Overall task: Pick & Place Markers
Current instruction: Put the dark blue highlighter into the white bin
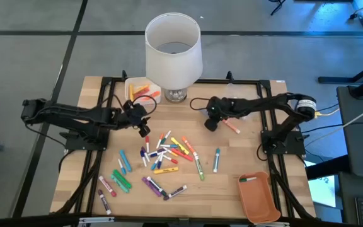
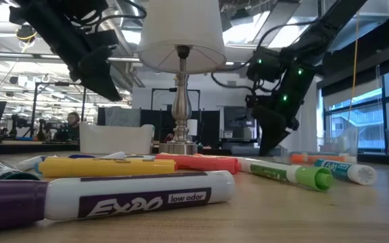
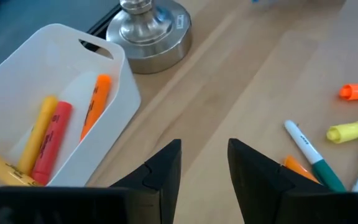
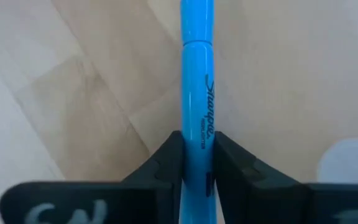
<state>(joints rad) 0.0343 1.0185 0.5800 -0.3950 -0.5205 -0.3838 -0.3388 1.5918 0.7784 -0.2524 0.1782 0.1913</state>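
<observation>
Blue Sharpie highlighter (image 4: 197, 87) sits clamped between the two dark fingers (image 4: 165, 163) of my right pincer (image 1: 211, 124), which is down at the wooden tabletop (image 1: 232, 161) just right of the white-shaded lamp (image 1: 173, 47). My left pincer (image 1: 145, 130) hangs above the tabletop beside the white bin (image 3: 98, 134), its fingers (image 3: 166, 168) parted with nothing between them; the bin holds orange, yellow and red markers (image 3: 51, 140). Loose markers (image 1: 166, 157) in many colours lie scattered across the middle of the tabletop, and an orange tray (image 1: 258, 198) near the front right corner holds one marker.
</observation>
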